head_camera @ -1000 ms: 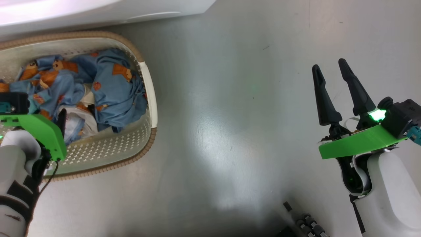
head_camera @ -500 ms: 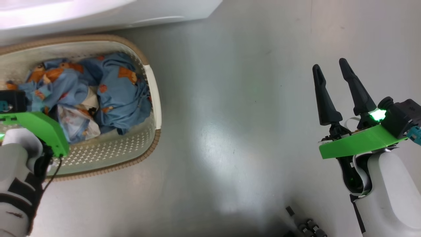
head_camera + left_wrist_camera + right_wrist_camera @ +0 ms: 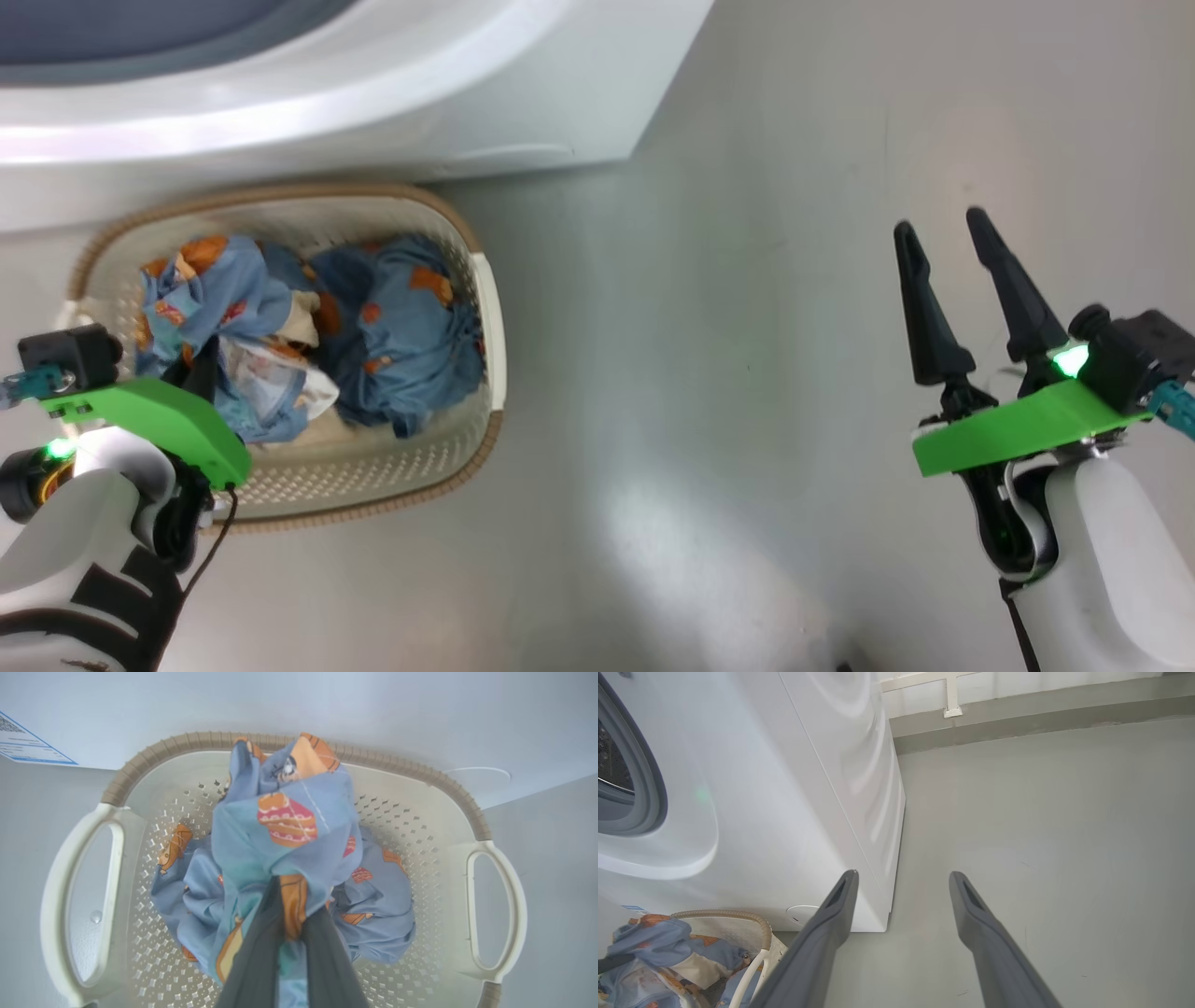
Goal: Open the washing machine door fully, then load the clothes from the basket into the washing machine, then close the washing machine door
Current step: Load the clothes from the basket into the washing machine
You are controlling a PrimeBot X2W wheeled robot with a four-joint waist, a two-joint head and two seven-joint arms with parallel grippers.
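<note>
Left jaws: pinched together on a fold of the clothes (image 3: 280,826), which bunched up over my left gripper (image 3: 292,905).
Right jaws: spread wide with nothing between them; my right gripper (image 3: 938,224) hung over the floor (image 3: 700,373).
Clothes: the rest lay in the basket (image 3: 420,774), beneath my left gripper.
Basket: stood on the floor just beside the washing machine (image 3: 373,121), well apart from my right gripper.

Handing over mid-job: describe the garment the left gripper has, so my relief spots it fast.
Before the white washing machine sits the cream basket. Inside, the left gripper is shut on a bunched light blue garment. It stands above the flatter clothes, a pink-and-orange cake print on top.
</note>
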